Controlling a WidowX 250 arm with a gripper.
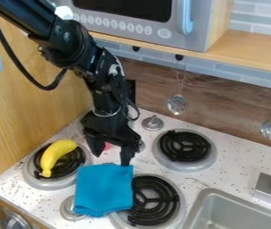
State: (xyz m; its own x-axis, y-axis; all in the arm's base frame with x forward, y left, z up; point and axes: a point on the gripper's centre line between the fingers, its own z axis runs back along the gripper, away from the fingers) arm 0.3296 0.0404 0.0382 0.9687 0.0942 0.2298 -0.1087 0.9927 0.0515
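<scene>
A folded, roughly rectangular blue cloth (103, 190) lay on the speckled counter (230, 163), lower left of the frame, just below the black tool (111, 158), which stood wide open and empty.

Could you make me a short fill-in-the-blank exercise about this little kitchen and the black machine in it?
The black gripper, its jaws apart, hangs down nearest to a blue ____.
On the burner at the left lies a yellow ____.
Below the wooden shelf, the number of metal utensils hanging is ____.
At the lower right, set into the counter, is a metal ____.

Missing words: cloth; banana; two; sink.
</scene>
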